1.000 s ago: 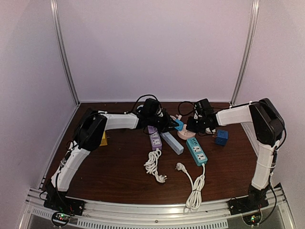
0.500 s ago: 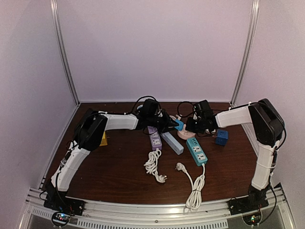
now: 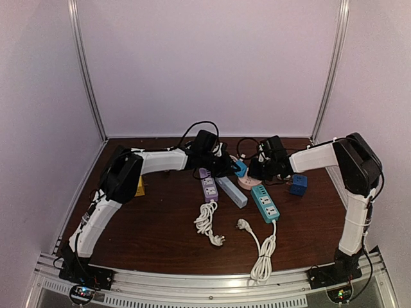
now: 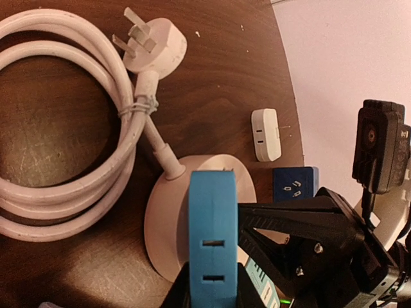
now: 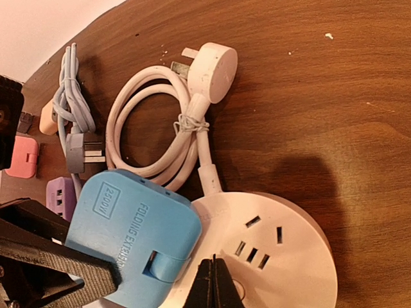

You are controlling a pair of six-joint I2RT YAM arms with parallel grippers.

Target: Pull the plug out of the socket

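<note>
Blue plug [image 4: 212, 237] x1 clamped in L gripper [image 4: 209, 296]; R gripper [image 5: 214, 287] closed, empty, over 1 socket [image 5: 282, 260].

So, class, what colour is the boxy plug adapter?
The adapter is light blue; clearest in right wrist view.

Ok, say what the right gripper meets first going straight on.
Probably the round pink socket: the right gripper, shut, points at its face, just beside the blue plug. Depth is unclear.

Top view evenly lit, soft, slightly grainy; walls [image 3: 205, 64] wash pale lilac. Wrist views sharp; dark shadow on table [image 5: 321, 77] beside round socket [image 5: 282, 256].
</note>
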